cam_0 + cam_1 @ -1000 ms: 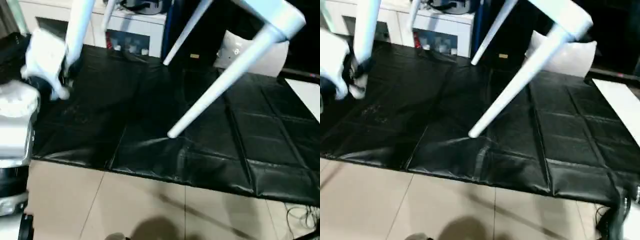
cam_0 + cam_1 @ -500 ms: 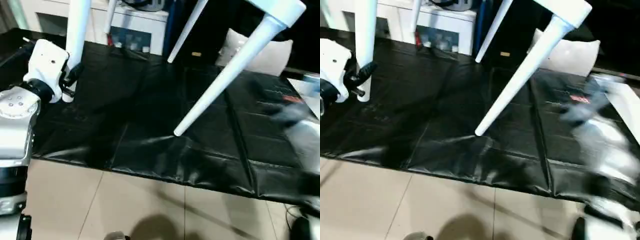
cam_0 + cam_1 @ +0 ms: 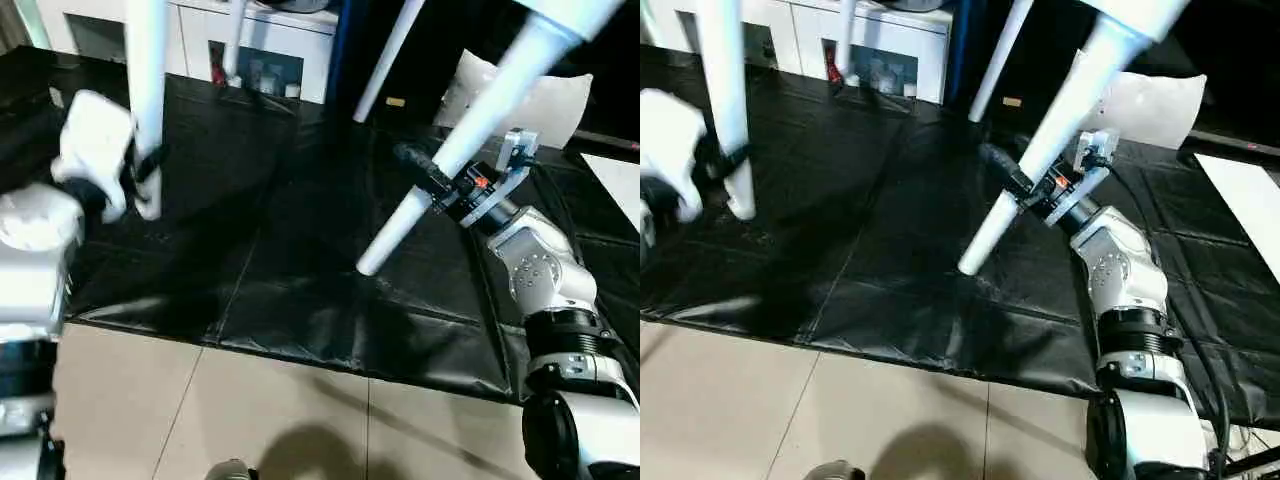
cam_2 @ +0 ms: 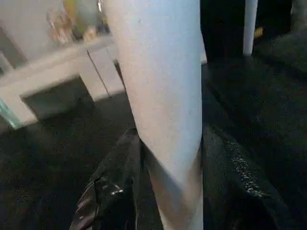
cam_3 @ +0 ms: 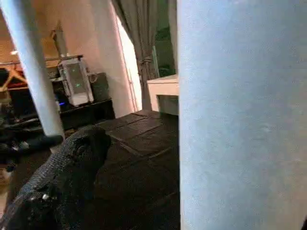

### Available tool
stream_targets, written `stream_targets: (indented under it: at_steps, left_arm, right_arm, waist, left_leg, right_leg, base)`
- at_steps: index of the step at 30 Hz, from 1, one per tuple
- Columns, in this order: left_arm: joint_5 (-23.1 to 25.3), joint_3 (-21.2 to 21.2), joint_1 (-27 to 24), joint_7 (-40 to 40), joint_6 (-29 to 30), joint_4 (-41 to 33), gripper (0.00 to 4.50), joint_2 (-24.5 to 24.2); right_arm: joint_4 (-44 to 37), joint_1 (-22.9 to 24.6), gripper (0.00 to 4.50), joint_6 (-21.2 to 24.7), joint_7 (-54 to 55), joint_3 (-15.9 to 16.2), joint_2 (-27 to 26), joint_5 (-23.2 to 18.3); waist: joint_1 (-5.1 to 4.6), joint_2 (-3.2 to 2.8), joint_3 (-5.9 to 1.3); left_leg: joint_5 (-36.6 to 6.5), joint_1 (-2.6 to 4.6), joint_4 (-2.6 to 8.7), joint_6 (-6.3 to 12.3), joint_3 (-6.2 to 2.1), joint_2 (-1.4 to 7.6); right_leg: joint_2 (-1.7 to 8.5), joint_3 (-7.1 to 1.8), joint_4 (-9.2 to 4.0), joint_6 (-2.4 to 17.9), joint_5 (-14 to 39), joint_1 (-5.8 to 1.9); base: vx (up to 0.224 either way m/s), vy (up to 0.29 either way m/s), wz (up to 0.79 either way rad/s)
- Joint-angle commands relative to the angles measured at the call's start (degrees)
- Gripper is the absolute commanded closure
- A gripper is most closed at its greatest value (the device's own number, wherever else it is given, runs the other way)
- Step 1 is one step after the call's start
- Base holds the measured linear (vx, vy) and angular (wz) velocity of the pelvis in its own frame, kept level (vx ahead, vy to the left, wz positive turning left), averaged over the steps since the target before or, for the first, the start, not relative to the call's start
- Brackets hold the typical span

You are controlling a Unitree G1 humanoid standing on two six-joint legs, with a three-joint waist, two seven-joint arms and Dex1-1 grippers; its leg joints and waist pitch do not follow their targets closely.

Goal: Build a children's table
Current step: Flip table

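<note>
Left wrist view has a white table leg (image 4: 163, 105) clamped between the left gripper's (image 4: 168, 158) black fingers (image 4: 115, 187), standing upright with its tip near the black mat (image 3: 280, 240). Head views show the right gripper (image 3: 1025, 185) with fingers spread wide around a second, slanting leg (image 3: 1040, 150) near its lower end; whether they touch it I cannot tell. Beyond the mat stands a white cabinet (image 3: 260, 40).

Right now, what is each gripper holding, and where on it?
The left gripper is closed around a white table leg near its lower end. The right gripper stands open around another leg towards its lower end, not yet clamped.
</note>
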State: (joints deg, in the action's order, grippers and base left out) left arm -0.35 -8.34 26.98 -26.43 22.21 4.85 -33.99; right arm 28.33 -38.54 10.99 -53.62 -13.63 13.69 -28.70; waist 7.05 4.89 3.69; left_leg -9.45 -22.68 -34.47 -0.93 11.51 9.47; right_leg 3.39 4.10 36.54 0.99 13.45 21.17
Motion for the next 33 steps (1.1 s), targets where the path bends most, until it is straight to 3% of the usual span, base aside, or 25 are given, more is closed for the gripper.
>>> stream_targets:
  at_steps: [1,5,12,14,15,17,18,20,21,24,27,28,29,31,32,33]
  left_arm:
    - [0.8,3.9,-1.9,-1.6,-0.4,-1.6,2.96,0.5]
    - [0.2,2.0,-5.2,-0.9,0.8,-3.5,2.96,0.4]
    - [-1.3,-0.3,-7.4,-0.7,0.1,-2.2,2.96,0.2]
    - [-2.9,-1.6,-7.4,-0.9,-0.9,-0.4,2.96,0.9]
    - [-3.4,-2.2,-7.5,-0.9,-1.6,0.4,2.61,1.1]
    - [-4.1,-3.2,-8.1,-1.5,-3.3,1.4,2.26,0.8]
    - [-4.1,-3.2,-8.1,-1.5,-3.3,1.4,2.19,0.8]
    - [-7.7,-6.8,-10.8,-3.0,-3.5,-1.4,1.96,1.5]
    - [-9.5,-8.2,-13.0,-4.5,-3.9,-3.4,1.89,1.6]
    - [-12.8,-10.9,-17.7,-6.9,-5.1,-6.6,1.62,1.9]
    - [-20.1,-16.6,-26.1,-9.3,-5.5,-13.1,1.44,5.2]
    - [-20.5,-16.9,-26.7,-9.4,-5.5,-13.6,1.37,5.5]
    - [-24.6,-18.8,-31.6,-10.8,-5.4,-18.0,1.31,7.7]
    - [-27.7,-19.2,-35.4,-11.2,-3.9,-22.2,1.17,9.5]
    - [-29.1,-18.3,-37.5,-11.9,-3.1,-24.5,1.1,9.9]
    - [-32.7,-15.7,-41.8,-13.4,-1.0,-29.5,1.02,10.5]
  right_arm:
    - [-8.5,0.5,0.0,2.1,-1.8,2.0,0.2,-2.7]
    - [-15.6,3.5,0.0,5.0,-2.5,3.4,0.6,-3.5]
    - [-21.6,7.2,0.0,7.2,-0.4,5.7,0.8,-2.9]
    - [-22.1,8.9,0.0,6.3,2.4,6.7,0.2,-0.1]
    - [-22.4,9.7,0.0,6.1,3.7,6.8,-0.1,0.7]
    - [-22.7,11.7,0.0,4.7,5.8,7.3,-0.2,3.0]
    - [-22.7,11.7,0.0,4.7,5.8,7.3,-0.2,3.0]
    - [-23.1,16.4,0.0,1.1,7.0,7.1,0.7,6.2]
    - [-23.7,18.8,0.0,0.0,7.2,6.3,0.9,6.1]
    - [-25.9,23.4,0.0,-0.9,6.8,4.1,0.4,4.0]
    - [-33.3,32.2,0.0,-0.7,4.4,3.1,1.2,1.5]
    - [-33.8,32.8,0.0,-0.6,4.3,3.1,1.3,1.3]
    - [-38.8,37.5,0.0,0.9,3.9,2.9,1.8,-0.5]
    - [-42.7,40.7,0.0,2.5,4.2,3.1,2.0,-2.1]
    - [-44.6,42.2,0.0,3.6,4.4,3.7,2.3,-3.1]
    - [-48.2,45.2,0.0,6.3,4.3,5.4,3.1,-5.1]
  waist:
    - [-0.42,-1.11,-3.93]
    - [-0.31,-1.47,-4.08]
    - [-0.63,-0.34,-3.82]
    - [-0.71,-0.6,-3.76]
    - [-0.91,-0.04,-3.65]
    - [-0.89,-0.76,-3.64]
    - [-1.03,-0.58,-3.61]
    - [-0.97,-1.39,-3.56]
    - [-1.02,-0.91,-3.64]
    - [-1.05,-0.8,-3.73]
    - [-0.88,-0.67,-3.41]
    - [-0.82,-0.67,-3.27]
    - [-1.01,-0.72,-2.74]
    - [-0.98,-0.8,-2.14]
    - [-1.29,-0.7,-1.51]
    - [-1.34,-0.56,-1.41]
  left_leg:
    - [-8.6,2.52,4.49,-1.44,-2.37,4.94]
    - [-8.6,2.68,4.4,-1.74,-2.23,4.85]
    - [-10.2,2.48,4.56,-2.37,-2.24,4.84]
    - [-9.7,2.44,4.62,-2.58,-2.29,4.79]
    - [-10.0,2.41,4.69,-2.81,-2.19,4.75]
    - [-11.4,2.63,4.83,-3.49,-2.34,4.8]
    - [-13.2,2.75,5.02,-4.32,-2.39,4.9]
    - [-14.8,2.81,5.18,-5.24,-2.56,4.92]
    - [-15.4,2.79,5.23,-5.82,-2.54,5.06]
    - [-15.1,2.52,5.19,-4.63,-2.48,4.97]
    - [-15.7,2.41,5.22,-3.18,-2.45,5.2]
    - [-15.9,2.37,5.34,-2.97,-2.5,5.26]
    - [-19.0,2.49,5.62,-2.87,-2.47,5.19]
    - [-23.9,2.72,5.92,-3.66,-2.79,5.42]
    - [-28.7,3.23,5.91,-4.54,-3.07,5.28]
    - [-30.9,3.56,5.66,-5.06,-3.43,5.03]
  right_leg:
    - [5.96,-3.37,-3.68,10.5,1.7,-1.28]
    - [5.82,-3.34,-3.61,10.8,0.1,-0.88]
    - [5.97,-3.45,-4.07,9.8,4.3,-0.93]
    - [5.92,-3.42,-4.0,9.4,4.3,-0.8]
    - [5.84,-3.47,-4.25,9.0,5.1,-0.69]
    - [6.0,-3.53,-4.31,8.6,6.3,-0.53]
    - [5.84,-3.49,-4.47,8.1,7.6,-0.45]
    - [5.98,-3.56,-4.49,7.8,7.5,-0.36]
    - [6.0,-3.53,-4.45,7.9,6.5,-0.49]
    - [5.89,-3.57,-4.31,9.1,3.0,-0.86]
    - [6.09,-3.75,-4.63,9.6,4.0,-0.99]
    - [6.08,-3.75,-4.72,9.6,4.3,-1.03]
    - [5.89,-3.79,-5.31,9.0,8.6,-0.6]
    - [6.25,-4.03,-6.36,7.5,17.0,-0.39]
    - [6.38,-4.12,-7.34,6.3,24.9,0.16]
    - [6.8,-4.22,-8.06,4.7,31.3,0.21]
  base:
    - [0.0,0.0,0.0]
    - [0.0,0.0,0.0]
    - [0.0,0.0,0.0]
    - [0.0,0.0,0.0]
    - [0.0,0.0,0.0]
    - [0.0,0.0,0.0]
    - [0.0,0.0,0.0]
    - [0.0,0.0,0.0]
    - [0.0,0.0,0.0]
    - [0.0,0.0,0.0]
    - [0.0,0.0,0.0]
    - [0.0,0.0,0.0]
    - [0.0,0.0,0.0]
    - [0.0,0.0,0.0]
    - [0.0,0.0,0.0]
    - [0.0,0.0,0.0]
